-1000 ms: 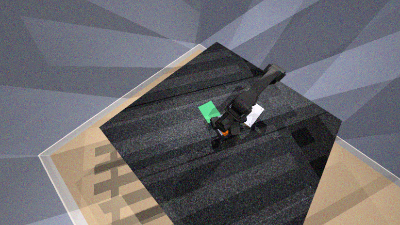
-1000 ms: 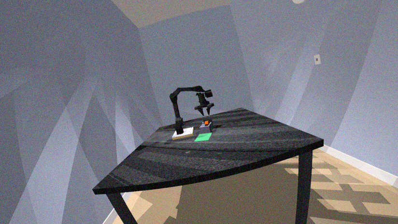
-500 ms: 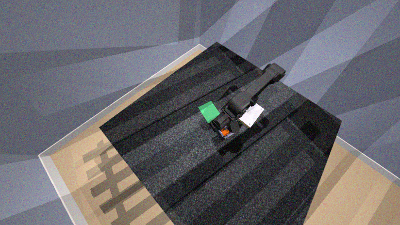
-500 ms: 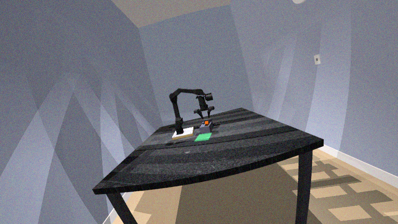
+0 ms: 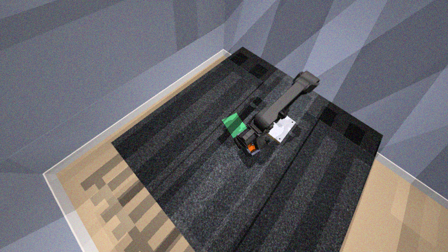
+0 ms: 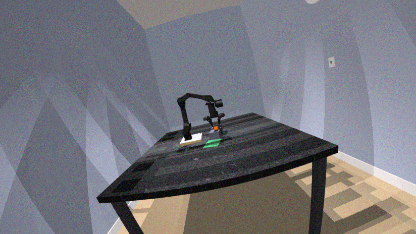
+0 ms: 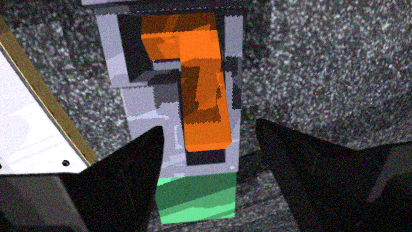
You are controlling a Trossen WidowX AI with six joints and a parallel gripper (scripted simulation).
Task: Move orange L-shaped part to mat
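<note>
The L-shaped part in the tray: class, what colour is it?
Orange. The L-shaped part shows best in the wrist view, inside the grey tray.

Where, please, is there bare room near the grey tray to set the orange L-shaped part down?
The green mat against the grey tray's near end looks bare. Dark tabletop right of the tray is also free. It is crowded on the left, where the white base plate sits close, and the open gripper flanks the orange L-shaped part.
</note>
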